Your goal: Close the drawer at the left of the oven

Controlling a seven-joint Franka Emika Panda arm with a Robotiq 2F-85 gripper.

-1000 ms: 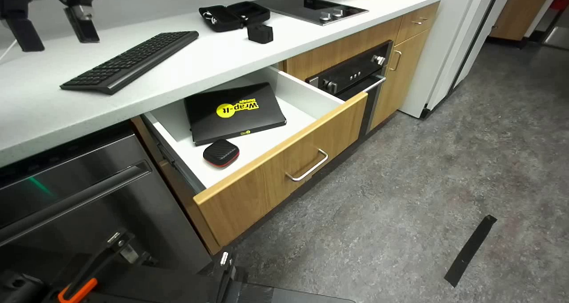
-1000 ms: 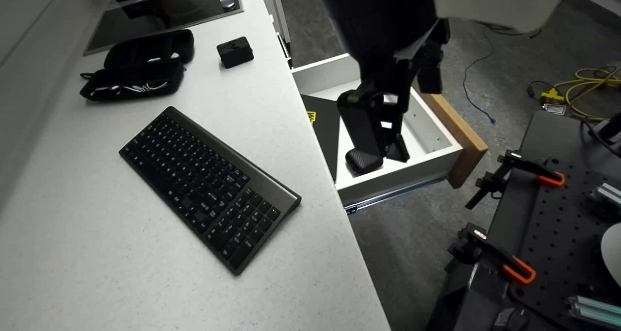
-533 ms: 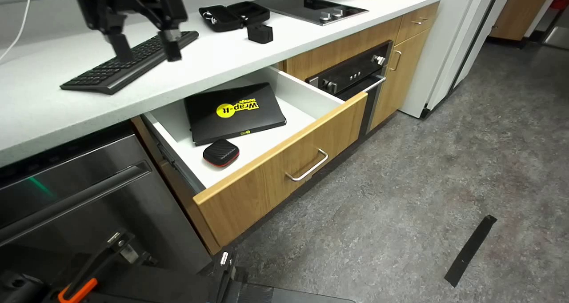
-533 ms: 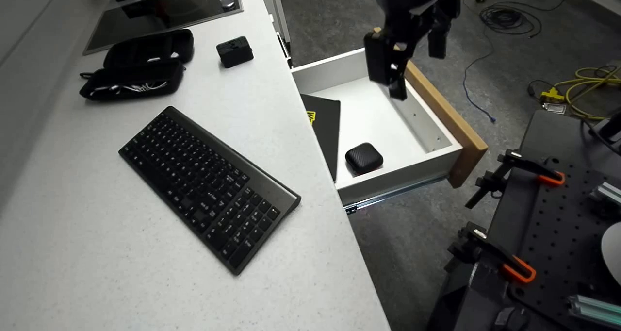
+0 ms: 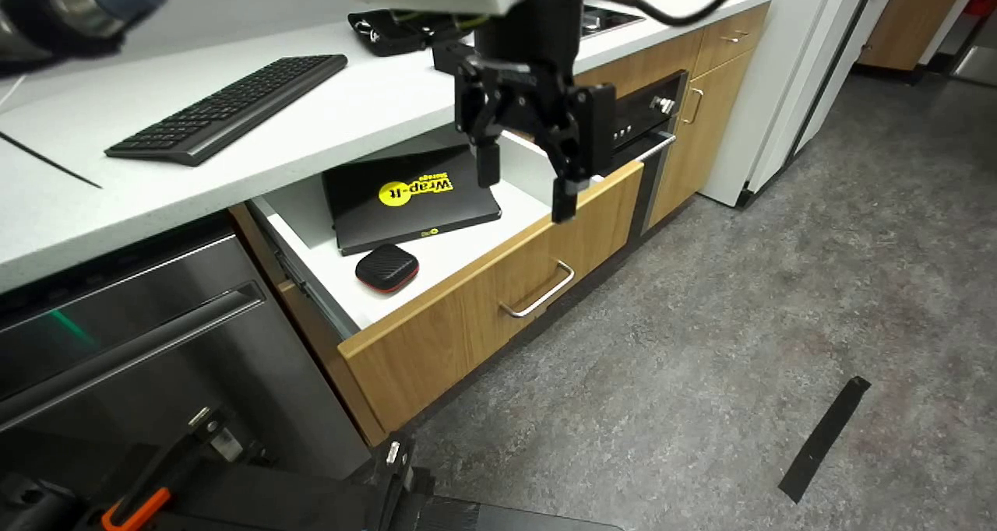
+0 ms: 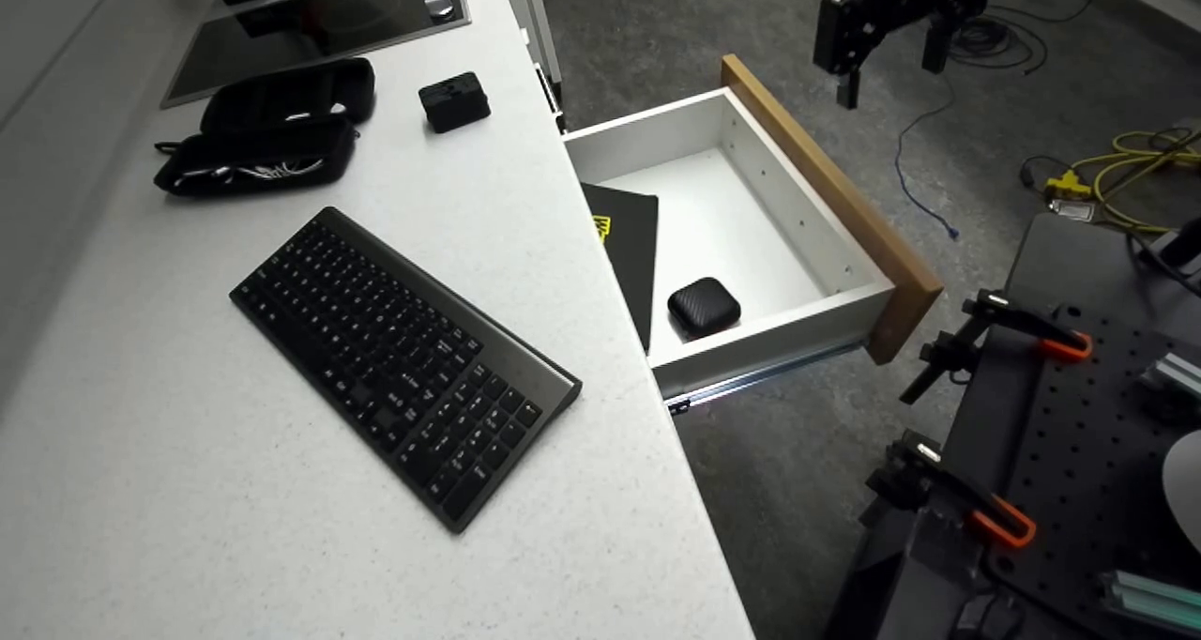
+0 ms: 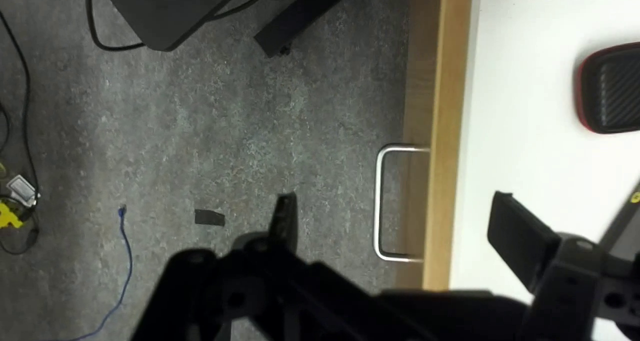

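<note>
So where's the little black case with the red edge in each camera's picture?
In an exterior view: the case, just left of centre.
In an exterior view: the case, right of centre.
In the wrist view: the case, upper right, partly cut off.
Landmark in all three: the drawer's wooden front.

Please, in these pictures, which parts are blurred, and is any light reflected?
In an exterior view, the jaws look blurred, the wood-fronted drawer crisp, and a green streak, probably reflected light, marks the stainless steel appliance front; in the wrist view, the jaws are out of focus, the silver bar handle sharper.
</note>
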